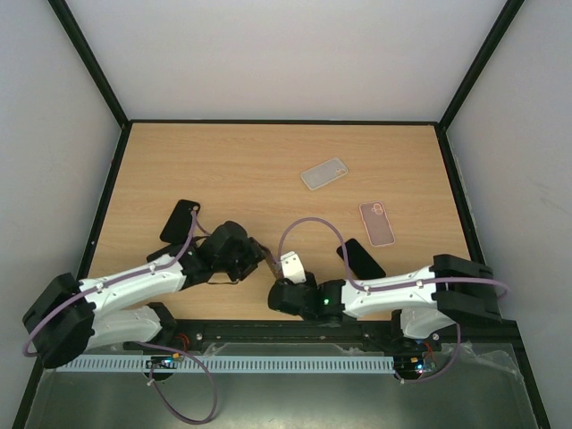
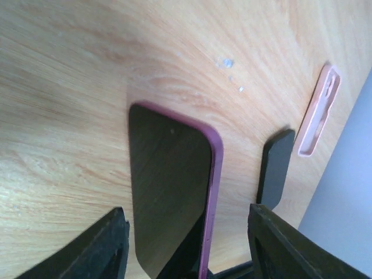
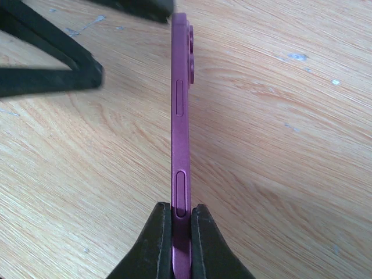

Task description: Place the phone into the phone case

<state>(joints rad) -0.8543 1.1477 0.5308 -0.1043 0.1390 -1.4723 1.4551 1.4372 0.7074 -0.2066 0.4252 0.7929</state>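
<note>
Where the right gripper [image 3: 181, 214] pinches its fingers [image 3: 152, 247] shut on both faces of the purple phone [image 3: 180, 116], the phone is held edge-on over the wooden table [image 1: 223, 161]. The left gripper [image 2: 185, 216] stands with fingers [image 2: 102, 247] spread apart, both off to the phone's screen side without clamping it. A pink case [image 1: 377, 222] and a clear case [image 1: 323, 173] lie flat farther back on the table, right of centre.

open table [image 1: 223, 156] across far left; pink case [image 1: 377, 223], black slab [image 1: 360, 258] crowding near right
</note>
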